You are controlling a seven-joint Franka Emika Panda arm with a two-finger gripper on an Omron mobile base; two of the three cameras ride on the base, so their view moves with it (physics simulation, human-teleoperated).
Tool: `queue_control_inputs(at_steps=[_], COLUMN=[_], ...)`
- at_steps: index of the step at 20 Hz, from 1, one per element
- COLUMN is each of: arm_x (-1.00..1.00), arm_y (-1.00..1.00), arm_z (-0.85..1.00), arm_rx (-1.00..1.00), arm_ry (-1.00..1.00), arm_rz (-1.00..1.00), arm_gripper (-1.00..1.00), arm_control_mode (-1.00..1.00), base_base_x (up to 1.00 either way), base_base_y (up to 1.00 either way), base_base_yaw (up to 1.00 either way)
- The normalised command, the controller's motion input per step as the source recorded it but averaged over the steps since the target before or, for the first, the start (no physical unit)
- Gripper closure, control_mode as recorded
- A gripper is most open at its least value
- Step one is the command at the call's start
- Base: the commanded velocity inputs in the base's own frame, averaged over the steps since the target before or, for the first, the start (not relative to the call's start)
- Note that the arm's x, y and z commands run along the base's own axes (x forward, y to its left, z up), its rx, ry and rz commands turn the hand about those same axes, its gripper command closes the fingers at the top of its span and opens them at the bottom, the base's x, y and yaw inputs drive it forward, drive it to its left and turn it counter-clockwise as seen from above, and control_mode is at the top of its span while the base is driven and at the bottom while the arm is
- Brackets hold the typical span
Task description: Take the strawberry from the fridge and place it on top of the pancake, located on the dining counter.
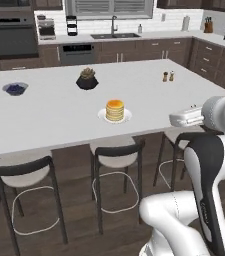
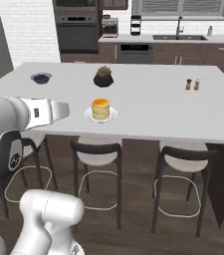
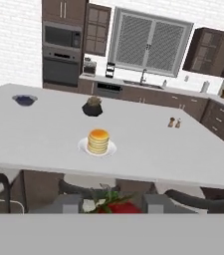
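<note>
We see the strawberry (image 3: 114, 205) clamped between the claw (image 3: 112, 204) tips, green leaves showing at its top. The claw grasps it short of the surface (image 3: 44, 134) edge, above the stools (image 1: 115, 165). The pancake (image 3: 98, 141) sits well beyond the strawberry, on its white plate (image 3: 82, 147).

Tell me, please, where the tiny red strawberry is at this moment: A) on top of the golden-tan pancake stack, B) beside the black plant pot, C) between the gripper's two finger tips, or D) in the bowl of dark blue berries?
C: in the hand view the tiny red strawberry sits between the gripper tips, while the golden-tan pancake stack on the white island countertop is bare.
</note>
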Motion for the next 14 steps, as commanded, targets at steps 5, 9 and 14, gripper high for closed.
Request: queue_control_inputs(at_steps=[5, 9, 14], arm_x=[0.0, 0.0, 0.0], arm_y=[0.0, 0.0, 0.0], arm_z=[0.0, 0.0, 0.0], arm_rx=[0.0, 0.0, 0.0], arm_ry=[0.0, 0.0, 0.0], arm_rz=[0.0, 0.0, 0.0], arm_gripper=[1.0, 1.0, 1.0], arm_control_mode=[1.0, 1.0, 1.0], base_base_x=[1.0, 1.0, 0.84], base_base_y=[0.22, -0.17, 0.0], base_base_yaw=[-0.19, -0.01, 0.0])
